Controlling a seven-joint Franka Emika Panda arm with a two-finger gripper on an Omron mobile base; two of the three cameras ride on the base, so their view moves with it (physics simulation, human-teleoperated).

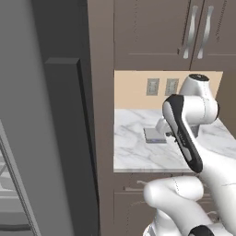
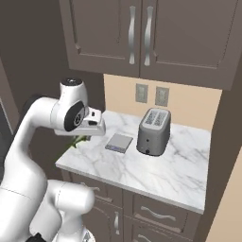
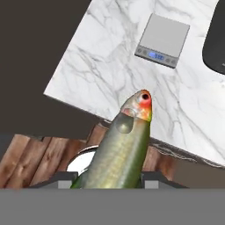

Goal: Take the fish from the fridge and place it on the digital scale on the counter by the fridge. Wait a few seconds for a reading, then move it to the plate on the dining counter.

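Observation:
My gripper (image 3: 107,180) is shut on the fish (image 3: 124,147), a slim olive-green body with a red-orange head that points away from the hand. In the right base view the fish (image 2: 78,141) hangs under the gripper (image 2: 84,136), just off the near left corner of the marble counter (image 2: 156,172). The digital scale (image 3: 162,39) lies flat on that counter beyond the fish's head, bare, with a lit blue display. It also shows as a grey slab (image 2: 118,142) beside the toaster and, in the left base view, as the scale (image 1: 154,135). The fridge (image 1: 27,120) stands at left. The plate and dining counter are out of view.
A silver two-slot toaster (image 2: 153,131) stands just right of the scale. Brown upper cabinets (image 2: 142,33) hang above the counter, with drawers (image 2: 156,215) below it. The open fridge door (image 1: 69,138) is close on the left. Wooden floor (image 3: 35,162) lies under the gripper.

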